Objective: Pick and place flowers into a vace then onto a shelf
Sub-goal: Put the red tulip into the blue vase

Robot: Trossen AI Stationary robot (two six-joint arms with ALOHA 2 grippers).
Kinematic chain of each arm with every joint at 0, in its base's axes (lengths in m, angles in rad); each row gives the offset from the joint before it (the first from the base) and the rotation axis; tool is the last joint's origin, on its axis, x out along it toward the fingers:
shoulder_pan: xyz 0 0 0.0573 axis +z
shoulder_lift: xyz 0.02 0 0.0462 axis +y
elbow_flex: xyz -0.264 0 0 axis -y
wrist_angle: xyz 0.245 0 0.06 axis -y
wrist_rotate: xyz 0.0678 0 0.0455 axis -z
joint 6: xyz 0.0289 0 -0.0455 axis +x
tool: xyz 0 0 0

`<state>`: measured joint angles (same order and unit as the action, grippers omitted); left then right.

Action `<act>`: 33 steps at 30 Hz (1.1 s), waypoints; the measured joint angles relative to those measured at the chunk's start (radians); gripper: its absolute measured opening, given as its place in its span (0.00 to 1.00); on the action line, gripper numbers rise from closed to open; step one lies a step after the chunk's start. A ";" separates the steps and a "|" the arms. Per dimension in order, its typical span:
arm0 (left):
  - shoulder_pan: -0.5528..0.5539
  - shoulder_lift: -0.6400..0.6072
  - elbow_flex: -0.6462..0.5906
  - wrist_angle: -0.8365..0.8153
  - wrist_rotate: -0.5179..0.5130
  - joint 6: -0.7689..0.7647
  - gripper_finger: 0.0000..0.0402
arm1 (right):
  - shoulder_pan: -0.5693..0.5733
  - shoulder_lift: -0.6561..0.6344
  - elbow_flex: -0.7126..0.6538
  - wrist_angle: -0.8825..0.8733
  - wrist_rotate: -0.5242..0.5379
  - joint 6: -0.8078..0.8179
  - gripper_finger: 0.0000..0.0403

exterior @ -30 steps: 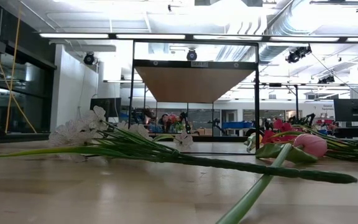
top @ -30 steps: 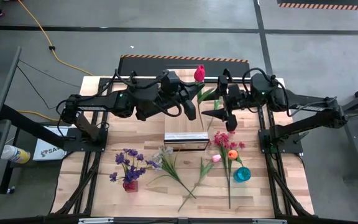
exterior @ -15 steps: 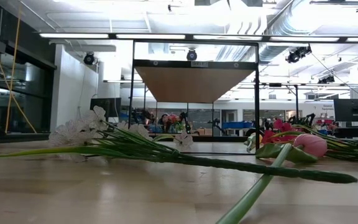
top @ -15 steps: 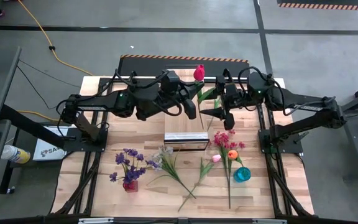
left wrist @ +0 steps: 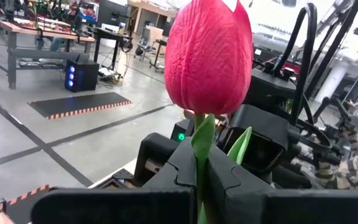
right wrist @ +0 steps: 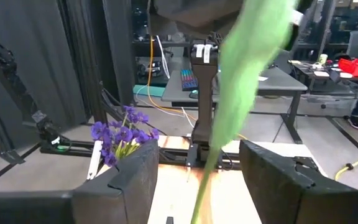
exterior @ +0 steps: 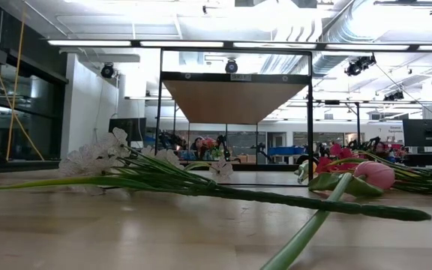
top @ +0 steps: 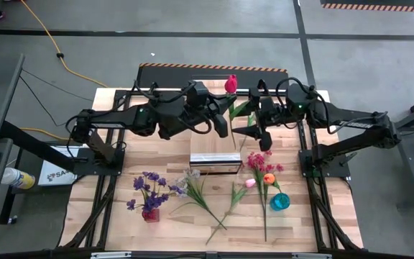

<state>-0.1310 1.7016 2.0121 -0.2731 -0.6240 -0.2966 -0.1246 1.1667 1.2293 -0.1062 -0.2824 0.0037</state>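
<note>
Flowers lie scattered on the near half of the counter (top: pixel 121 216): a purple spray (top: pixel 148 188) in a small red vase (top: pixel 150 214), a white spray (top: pixel 190 180), a pink tulip (top: pixel 250 183), an orange tulip (top: pixel 269 178) and a red spray (top: pixel 257 160) beside a blue vase (top: pixel 280 201). Past them sits the shelf (top: pixel 214 160), its metallic strip facing the near edge. Farther back, above the shelf's far end, the action: the left hand (top: pixel 223 128) is clamped tight on the stem of a red tulip (top: pixel 231 84), bloom pointing away toward the far edge, stem running back toward the shelf. The right hand (top: pixel 253 131) sits just beside it, fingers (right wrist: pixel 135 171) parted with the green stem (right wrist: pixel 219 143) passing between them — and from here I can't quite say they're touching it. Looks like a handover: the stem's long axis already threads the right hand, so closing there would take it.
</note>
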 joint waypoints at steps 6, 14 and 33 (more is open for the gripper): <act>0.000 0.026 -0.001 0.002 0.000 -0.001 0.09 | 0.000 0.000 0.000 0.007 -0.013 0.022 0.51; 0.000 0.025 -0.001 0.007 0.001 -0.001 0.09 | 0.000 0.000 0.000 0.007 -0.013 0.023 0.50; 0.000 0.019 -0.001 0.008 0.005 0.003 0.09 | 0.000 -0.001 0.000 -0.032 -0.004 0.017 0.32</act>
<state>-0.1308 1.7210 2.0109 -0.2653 -0.6193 -0.2932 -0.1246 1.1656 1.2293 -0.1382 -0.2861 0.0212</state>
